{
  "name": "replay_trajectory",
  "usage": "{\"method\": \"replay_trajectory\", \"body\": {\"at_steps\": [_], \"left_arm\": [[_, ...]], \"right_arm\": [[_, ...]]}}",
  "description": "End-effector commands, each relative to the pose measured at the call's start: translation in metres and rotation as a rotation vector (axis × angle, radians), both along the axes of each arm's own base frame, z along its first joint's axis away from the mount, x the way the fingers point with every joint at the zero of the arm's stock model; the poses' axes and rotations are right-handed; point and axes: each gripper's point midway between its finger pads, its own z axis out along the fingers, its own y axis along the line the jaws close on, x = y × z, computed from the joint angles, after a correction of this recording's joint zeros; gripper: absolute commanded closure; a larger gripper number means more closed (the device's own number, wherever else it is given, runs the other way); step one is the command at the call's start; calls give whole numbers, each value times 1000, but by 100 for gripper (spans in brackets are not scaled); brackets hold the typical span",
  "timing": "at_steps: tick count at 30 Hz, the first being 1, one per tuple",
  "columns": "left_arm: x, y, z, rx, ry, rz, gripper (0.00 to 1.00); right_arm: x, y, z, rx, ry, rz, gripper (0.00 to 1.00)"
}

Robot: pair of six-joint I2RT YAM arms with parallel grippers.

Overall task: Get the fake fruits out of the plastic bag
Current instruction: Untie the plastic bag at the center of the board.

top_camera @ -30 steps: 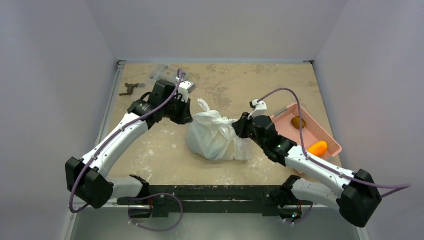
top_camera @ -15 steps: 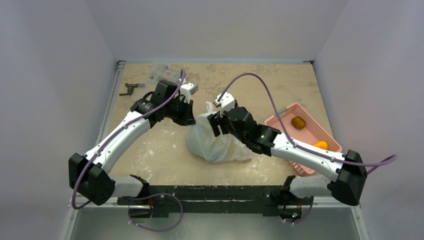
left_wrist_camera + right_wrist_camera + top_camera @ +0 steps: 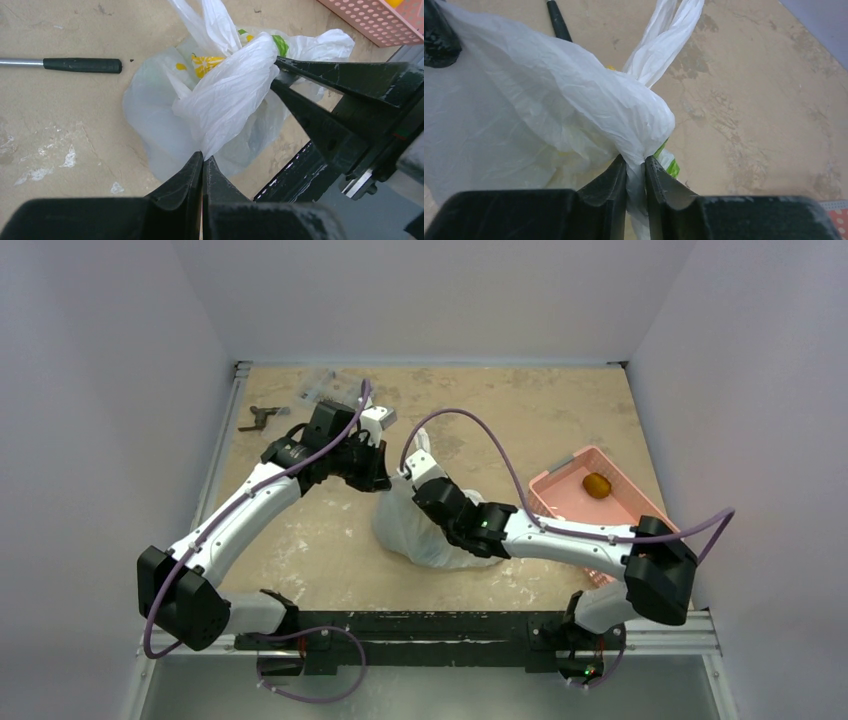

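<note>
White crinkly translucent plastic bag [image 3: 400, 530] sits left of the pink slatted plastic basket [image 3: 560, 468], handles bunched, mouth not yet open.

Top view: the right gripper [image 3: 412, 485] has swung away from the basket and across the bag to its top, meeting the left gripper [image 3: 384, 478]. One round brown-orange fake fruit [image 3: 598, 484] lies in the basket.

Left wrist view: left gripper [image 3: 202, 161] is pinched tight on a bag fold. Yellow and green shapes [image 3: 207, 62] show through the film, too blurred to name.

Right wrist view: right gripper [image 3: 635, 165] opened, then clamped onto the bunched neck.

We judge both now hold plastic, ready to pull the mouth apart; the fruits inside are not yet out.
</note>
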Motion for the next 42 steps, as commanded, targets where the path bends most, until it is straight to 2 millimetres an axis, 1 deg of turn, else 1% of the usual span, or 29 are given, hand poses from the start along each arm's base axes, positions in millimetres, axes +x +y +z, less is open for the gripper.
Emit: {"method": "replay_trajectory", "body": {"at_steps": [1, 3, 4, 6, 7, 8, 9, 10, 11, 12, 13, 14, 17, 20, 24, 25, 27, 28, 29, 31, 32, 34, 37, 39, 42], "left_arm": [[10, -1, 24, -31, -70, 10, 100], [10, 1, 28, -28, -79, 15, 100], [9, 1, 31, -34, -81, 11, 100], [7, -1, 38, -62, -98, -3, 100], [6, -3, 40, -73, -108, -10, 93], [5, -4, 44, -91, -124, -20, 75], [3, -6, 47, -109, -134, -36, 61], [0, -8, 50, -125, -140, -50, 52], [-2, -10, 53, -140, -149, -65, 45], [-3, -10, 54, -145, -158, -69, 33], [-3, -10, 54, -144, -164, -66, 27], [-2, -9, 52, -137, -164, -60, 23], [0, -10, 42, -114, -114, -58, 21], [-2, -17, 28, -94, -43, -85, 24], [-9, -23, 25, -88, -15, -131, 33], [-8, -22, 26, -84, -26, -129, 39], [-5, -17, 27, -61, -48, -109, 62], [-3, -14, 28, -48, -61, -94, 76], [0, -10, 29, -31, -76, -71, 87], [6, -1, 30, -5, -116, -20, 92], [9, 3, 32, -1, -134, 6, 100], [13, 9, 36, -3, -151, 45, 100], [19, 21, 42, -2, -183, 107, 100], [24, 30, 46, -5, -202, 151, 100], [29, 41, 53, -41, -214, 209, 100]], "right_arm": [[9, -9, 38, 143, -107, -101, 89], [1, 7, 48, 251, -89, -12, 98], [-3, 15, 56, 310, -89, 34, 100], [-16, 31, 65, 396, -66, 146, 100], [-23, 39, 68, 430, -53, 199, 100], [-30, 47, 71, 455, -39, 254, 100], [-34, 52, 70, 465, -23, 291, 100], [-38, 56, 69, 469, -9, 316, 100], [-41, 60, 67, 468, 2, 339, 100], [-42, 62, 65, 462, 10, 352, 100], [-44, 63, 62, 453, 21, 360, 100], [-45, 63, 61, 445, 27, 367, 100], [-47, 64, 61, 451, 29, 381, 100], [-47, 63, 66, 473, 23, 373, 100], [-39, 55, 65, 483, 0, 308, 100], [-37, 52, 63, 478, -3, 285, 100], [-29, 44, 60, 467, -12, 214, 100], [-25, 39, 59, 466, -21, 174, 100], [-21, 33, 59, 468, -32, 129, 100], [-12, 17, 60, 479, -61, 17, 100], [-9, 8, 60, 495, -72, -44, 100], [-4, -12, 62, 535, -101, -148, 100], [1, -39, 62, 637, -104, -247, 100], [2, -51, 55, 722, -70, -248, 100], [5, -57, 54, 884, -4, -182, 97]]}}
